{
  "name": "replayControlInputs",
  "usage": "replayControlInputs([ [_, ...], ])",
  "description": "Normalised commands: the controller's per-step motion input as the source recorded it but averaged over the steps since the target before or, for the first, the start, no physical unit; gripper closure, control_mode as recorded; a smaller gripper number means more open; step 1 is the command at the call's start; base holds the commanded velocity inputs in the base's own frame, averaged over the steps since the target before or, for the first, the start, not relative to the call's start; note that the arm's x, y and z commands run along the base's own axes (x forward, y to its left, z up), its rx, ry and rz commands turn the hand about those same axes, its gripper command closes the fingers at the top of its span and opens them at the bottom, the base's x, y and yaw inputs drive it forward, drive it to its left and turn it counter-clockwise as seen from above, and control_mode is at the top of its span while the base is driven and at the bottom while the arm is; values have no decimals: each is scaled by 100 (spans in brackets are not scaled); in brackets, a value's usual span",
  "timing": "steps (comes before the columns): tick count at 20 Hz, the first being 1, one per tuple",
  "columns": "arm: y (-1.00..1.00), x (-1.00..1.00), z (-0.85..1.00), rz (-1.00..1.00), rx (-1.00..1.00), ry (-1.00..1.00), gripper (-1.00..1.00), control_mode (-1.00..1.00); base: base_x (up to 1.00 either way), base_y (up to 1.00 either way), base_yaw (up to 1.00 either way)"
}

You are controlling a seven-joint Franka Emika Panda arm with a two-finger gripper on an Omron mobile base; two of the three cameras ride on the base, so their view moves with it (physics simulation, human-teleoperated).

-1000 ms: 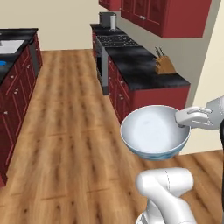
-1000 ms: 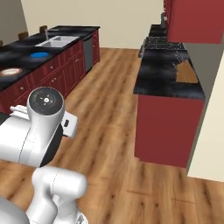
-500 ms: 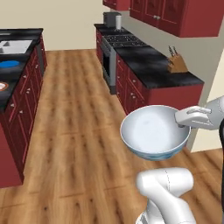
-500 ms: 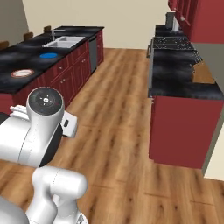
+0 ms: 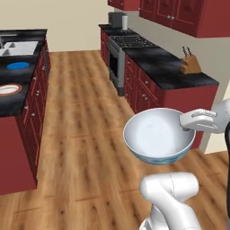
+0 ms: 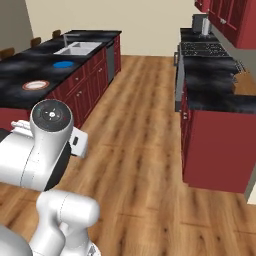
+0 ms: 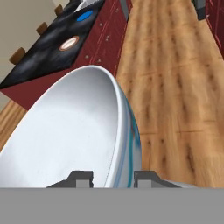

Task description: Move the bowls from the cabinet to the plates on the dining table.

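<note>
Change: view has turned, dining table (image 5: 18, 96) looks nearer | Table: white plate with an orange-red rim, blue plate (image 5: 18, 66) behind it | Bowl: white bowl (image 5: 157, 134) up over the floor (image 5: 85, 134) | Gripper (image 7: 113, 177): jaws pinch its rim

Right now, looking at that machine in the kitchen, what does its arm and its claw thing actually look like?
The arm is glossy white, built of fat rounded segments. One joint ends in a dark round cap with small red marks. The gripper is white too, with two small dark fingertips. No loose cables show.
</note>
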Motion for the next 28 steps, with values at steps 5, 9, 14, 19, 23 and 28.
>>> replayControlInputs([
  [5,0,0,0,0,0,0,100,100,0,31,-4],
  [9,0,0,0,0,0,0,100,100,0,0,0],
  [14,0,0,0,0,0,0,100,100,18,0,0],
  [19,0,0,0,0,0,0,100,100,43,0,0],
  [23,0,0,0,0,0,0,100,100,52,2,-1],
  [28,0,0,0,0,0,0,100,100,56,3,-1],
])
